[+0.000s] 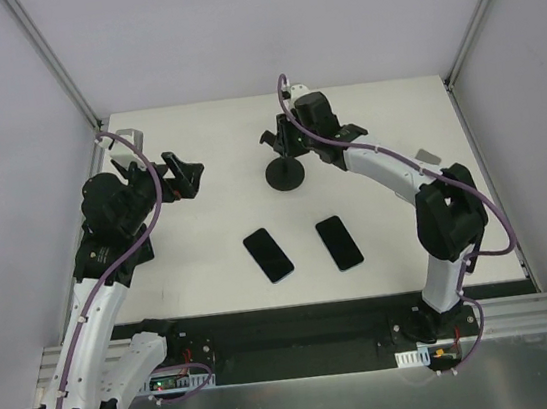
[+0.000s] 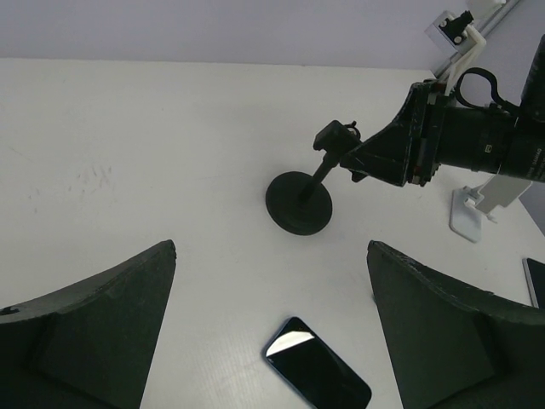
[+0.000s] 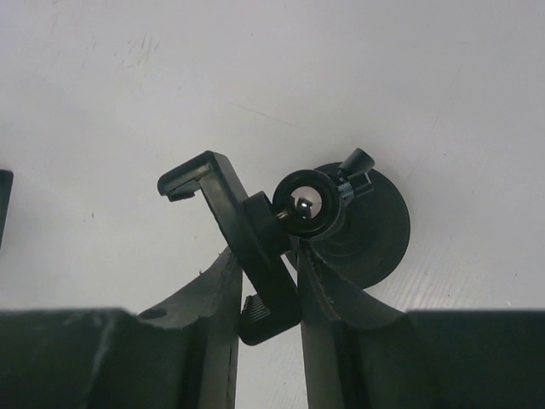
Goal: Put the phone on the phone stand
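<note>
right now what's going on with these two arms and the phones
The right hand is shut on the phone stand by its clamp bracket at the far middle of the table. The left hand hovers open and empty. Two phones lie flat side by side near the front; neither is picked up yet.

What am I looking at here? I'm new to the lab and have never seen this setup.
These are two robot arms bolted to a white table, shown at one moment by three cameras. The wide picture looks down from above and behind. The other two come from cameras on each wrist, so the dark shapes at their lower edges are that arm's own fingers. On the table lie two phones, the left phone and the right phone, both flat, plus a black phone stand with a round base. The right gripper is closed on the stand's clamp. The left gripper is open and holds nothing.
</note>
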Available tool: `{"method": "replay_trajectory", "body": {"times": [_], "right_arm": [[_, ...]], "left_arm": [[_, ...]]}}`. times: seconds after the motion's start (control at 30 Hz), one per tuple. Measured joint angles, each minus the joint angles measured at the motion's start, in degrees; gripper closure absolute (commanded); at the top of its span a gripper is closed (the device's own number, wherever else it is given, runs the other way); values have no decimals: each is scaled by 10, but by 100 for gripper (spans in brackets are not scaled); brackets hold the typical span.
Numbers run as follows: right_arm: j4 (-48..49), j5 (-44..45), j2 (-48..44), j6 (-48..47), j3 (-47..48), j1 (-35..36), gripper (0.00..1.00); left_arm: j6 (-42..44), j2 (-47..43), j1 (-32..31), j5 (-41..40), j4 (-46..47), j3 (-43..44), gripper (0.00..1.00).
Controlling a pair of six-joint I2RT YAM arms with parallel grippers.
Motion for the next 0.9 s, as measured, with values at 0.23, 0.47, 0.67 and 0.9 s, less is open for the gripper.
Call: {"method": "replay_trajectory", "body": {"times": [0.23,0.47,0.67,0.9], "right_arm": [[-52,-39,19,-100,45,2,99],[-141,-201,33,-268,94,1,99],[-221,-315,44,-346,121,3,99],[-263,-387,69,-403,151,9,100]], "left_arm": [[-3,23,0,18,1,0,17],[-31,94,0,92,5,7,12],[-78,219,0,230,12,44,6],[-119,316,0,337,14,57,24]]}}
